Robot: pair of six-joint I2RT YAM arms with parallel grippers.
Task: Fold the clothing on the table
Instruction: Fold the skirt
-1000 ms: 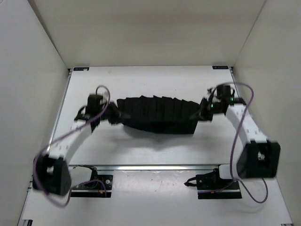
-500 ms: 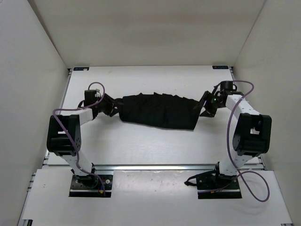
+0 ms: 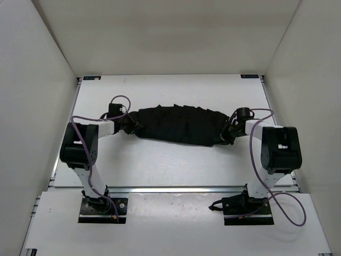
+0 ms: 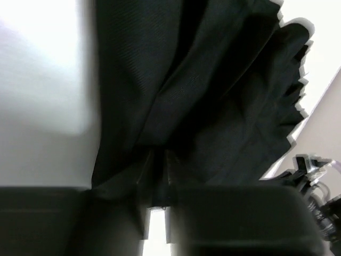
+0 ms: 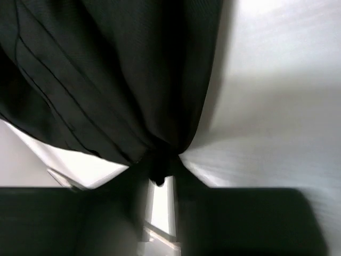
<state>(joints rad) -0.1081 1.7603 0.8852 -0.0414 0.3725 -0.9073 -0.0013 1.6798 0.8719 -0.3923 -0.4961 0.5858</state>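
Clothing pinched narrowly by left gripper, right gripper.

No legible text, brand, number or sign to report, only a small dark label at the far left corner of the table and a second label at the far right corner, both too small and blurred to read.

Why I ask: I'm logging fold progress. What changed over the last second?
Both hands let go and opened, then came back in: the left hand and right hand now pinch the ends of the clothing again. The arms' elbows moved forward over the table. The clothing stayed stretched across the table, unfolded.
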